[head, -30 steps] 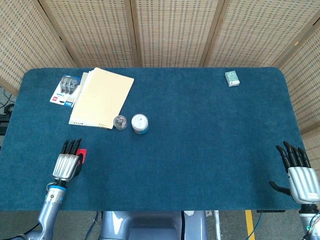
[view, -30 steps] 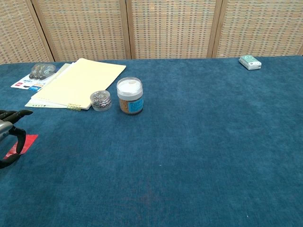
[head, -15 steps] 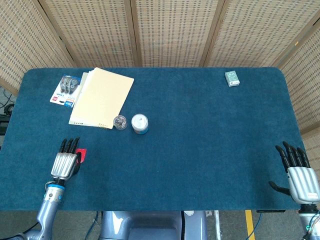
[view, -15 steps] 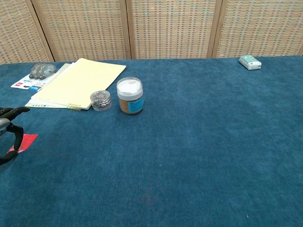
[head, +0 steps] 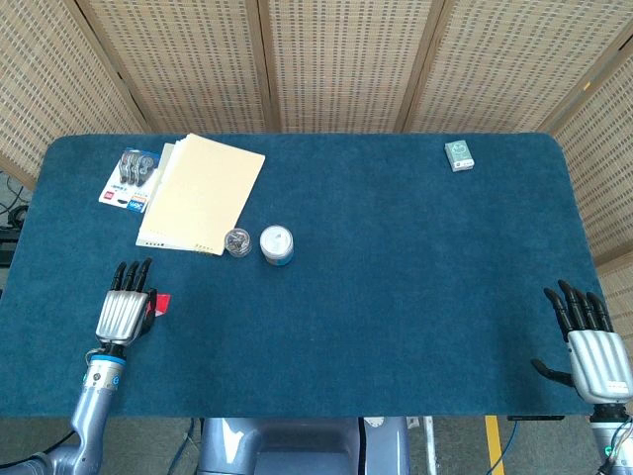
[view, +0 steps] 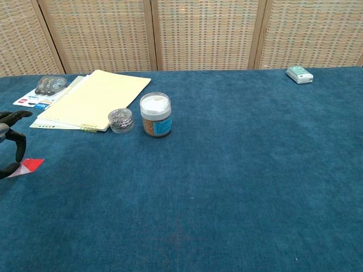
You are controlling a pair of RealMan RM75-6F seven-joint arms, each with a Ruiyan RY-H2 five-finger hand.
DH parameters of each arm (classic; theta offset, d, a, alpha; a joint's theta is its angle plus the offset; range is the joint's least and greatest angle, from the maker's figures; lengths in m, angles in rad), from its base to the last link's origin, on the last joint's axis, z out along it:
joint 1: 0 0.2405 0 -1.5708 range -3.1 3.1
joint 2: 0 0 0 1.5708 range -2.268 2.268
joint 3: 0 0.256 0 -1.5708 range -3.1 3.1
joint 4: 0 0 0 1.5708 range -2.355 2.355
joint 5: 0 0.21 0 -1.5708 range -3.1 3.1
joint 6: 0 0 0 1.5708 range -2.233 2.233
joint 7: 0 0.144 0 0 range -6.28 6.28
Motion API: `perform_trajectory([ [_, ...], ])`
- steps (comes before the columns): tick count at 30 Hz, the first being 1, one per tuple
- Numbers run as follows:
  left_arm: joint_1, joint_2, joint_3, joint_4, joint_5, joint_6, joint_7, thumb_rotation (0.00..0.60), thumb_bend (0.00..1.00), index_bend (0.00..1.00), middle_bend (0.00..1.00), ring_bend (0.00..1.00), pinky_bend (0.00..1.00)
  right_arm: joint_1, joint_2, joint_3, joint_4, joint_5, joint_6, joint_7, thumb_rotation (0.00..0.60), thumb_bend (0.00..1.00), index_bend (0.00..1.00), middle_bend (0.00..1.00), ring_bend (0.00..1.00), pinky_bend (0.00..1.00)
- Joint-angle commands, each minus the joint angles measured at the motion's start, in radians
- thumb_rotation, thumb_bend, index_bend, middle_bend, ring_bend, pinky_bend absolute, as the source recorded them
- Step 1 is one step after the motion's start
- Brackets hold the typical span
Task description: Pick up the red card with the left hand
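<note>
Small flat red card, tilted, one end lifted, pinched by left robot hand over blue cloth surface. Head view hides most of the card; chest view shows its pointed corner aimed right. Right robot hand released, fingers spread.

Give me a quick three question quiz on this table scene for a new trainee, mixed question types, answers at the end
1. True or false: the small green box lies beside the white-lidded jar.
2. Which hand is at the red card?
A. left hand
B. right hand
3. Fill in: the jar stands just right of a small clear ____.

Key: 1 false, the box lies at the far right corner. 2 A. 3 tub.
</note>
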Motion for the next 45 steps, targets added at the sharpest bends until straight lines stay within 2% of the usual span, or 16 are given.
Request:
perform_trajectory([
  [1,-0.007,0.004,-0.010,-0.003,-0.008,-0.003,0.006,0.600,0.48,0.60,0.00,0.00,0.00,0.001,0.000,0.000,0.000,0.001,-0.001,0.000,0.600,0.08,0.00,0.00,0.00,0.00],
  [28,-0.071,0.063,-0.117,-0.026,-0.102,-0.009,0.019,0.600,0.49,0.60,0.00,0.00,0.00,0.006,-0.003,0.001,-0.002,0.011,-0.015,-0.014,0.600,0.08,0.00,0.00,0.00,0.00],
  [36,-0.076,0.090,-0.133,-0.080,-0.102,0.016,-0.012,0.600,0.45,0.60,0.00,0.00,0.00,0.007,-0.003,0.002,-0.002,0.015,-0.017,-0.016,0.600,0.08,0.00,0.00,0.00,0.00],
  [38,-0.068,0.102,-0.125,-0.110,-0.080,0.036,-0.035,0.600,0.43,0.56,0.00,0.00,0.00,0.007,-0.003,0.002,-0.001,0.015,-0.016,-0.015,0.600,0.08,0.00,0.00,0.00,0.00],
  [40,-0.056,0.116,-0.114,-0.144,-0.057,0.061,-0.053,0.600,0.40,0.48,0.00,0.00,0.00,0.008,-0.003,0.003,-0.001,0.015,-0.017,-0.015,0.600,0.08,0.00,0.00,0.00,0.00],
  [45,-0.008,0.172,-0.076,-0.260,0.019,0.147,-0.106,0.600,0.24,0.25,0.00,0.00,0.00,0.005,-0.002,0.003,-0.002,0.012,-0.008,-0.011,0.600,0.08,0.00,0.00,0.00,0.00],
])
